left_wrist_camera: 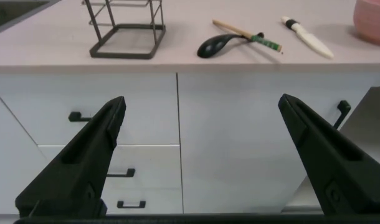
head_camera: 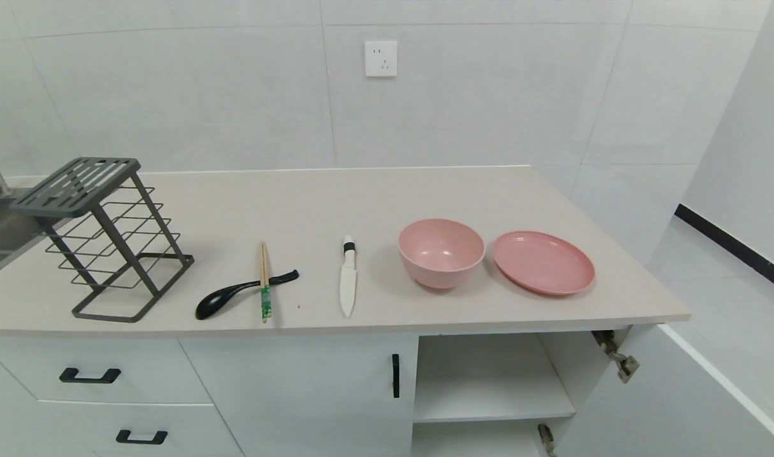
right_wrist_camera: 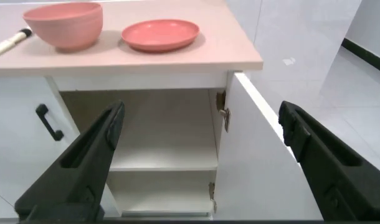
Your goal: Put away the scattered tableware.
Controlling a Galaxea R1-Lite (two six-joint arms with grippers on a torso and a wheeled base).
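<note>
Pink bowl (right_wrist_camera: 64,25) and plate (right_wrist_camera: 160,34) lie on the surface (head_camera: 361,203), above and ahead of the right end effector (right_wrist_camera: 201,107); spoon (left_wrist_camera: 210,48), chopsticks (left_wrist_camera: 240,31) and knife (left_wrist_camera: 308,38) lie above the left end effector (left_wrist_camera: 201,102). Both hang released and hold nothing, so I judge that no piece is taken yet. Next, one must rise and grip a piece for the rack (left_wrist_camera: 123,55) or the open cupboard (right_wrist_camera: 146,118), whose lower part is cut off

Back half of table (head_camera: 374,197) lies free; along the front, rack (head_camera: 101,235) stands left, chopsticks (head_camera: 264,279) cross spoon (head_camera: 219,299), knife (head_camera: 347,279) has gaps both sides, bowl (head_camera: 441,252) sits just beside plate (head_camera: 544,262); open cabinet door (head_camera: 672,406) bounds the shelf (head_camera: 488,387) opening rightward.
</note>
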